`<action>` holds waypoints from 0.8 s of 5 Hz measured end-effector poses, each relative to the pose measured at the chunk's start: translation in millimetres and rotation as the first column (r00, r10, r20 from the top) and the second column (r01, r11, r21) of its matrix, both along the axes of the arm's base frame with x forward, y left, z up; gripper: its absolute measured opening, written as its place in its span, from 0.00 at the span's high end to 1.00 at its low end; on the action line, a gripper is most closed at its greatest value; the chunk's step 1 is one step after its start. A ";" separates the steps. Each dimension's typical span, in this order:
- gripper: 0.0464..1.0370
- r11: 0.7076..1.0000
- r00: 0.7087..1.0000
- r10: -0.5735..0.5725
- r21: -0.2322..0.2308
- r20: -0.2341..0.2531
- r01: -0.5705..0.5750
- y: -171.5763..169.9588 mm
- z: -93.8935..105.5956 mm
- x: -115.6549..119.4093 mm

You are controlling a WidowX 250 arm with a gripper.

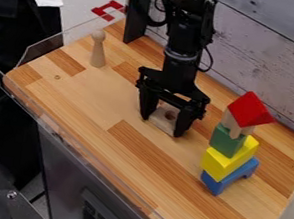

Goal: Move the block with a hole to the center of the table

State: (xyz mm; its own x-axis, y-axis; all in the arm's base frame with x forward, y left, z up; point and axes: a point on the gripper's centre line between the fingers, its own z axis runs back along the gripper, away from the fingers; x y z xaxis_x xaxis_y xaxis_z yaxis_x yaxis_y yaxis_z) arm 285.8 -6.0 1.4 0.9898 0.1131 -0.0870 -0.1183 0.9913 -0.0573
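Note:
The black gripper (164,122) is low over the table, a little right of the middle of the camera view. Its two fingers stand on either side of the wooden block with a hole (163,122), shut on it, with no gap showing between block and fingers. The hole faces up. Part of the block's upper side is hidden behind the gripper. The block rests on the wooden table (101,121).
Right of the gripper stands a stack: a blue arch (243,170), a yellow block (222,164), a green block (227,141), a plain wooden piece (235,127) and a tilted red roof (250,110). A wooden peg figure (98,52) stands at upper left.

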 end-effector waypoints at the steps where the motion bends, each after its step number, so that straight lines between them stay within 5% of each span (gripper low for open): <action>1: 0.05 0.999 1.000 0.002 0.035 0.010 -0.002 4.0 10.3 -8.3; 3: 0.04 1.000 0.985 0.011 0.000 0.174 -0.011 7.4 85.1 -14.4; 4: 0.04 1.000 0.984 -0.009 -0.014 0.176 0.011 22.0 113.5 -32.6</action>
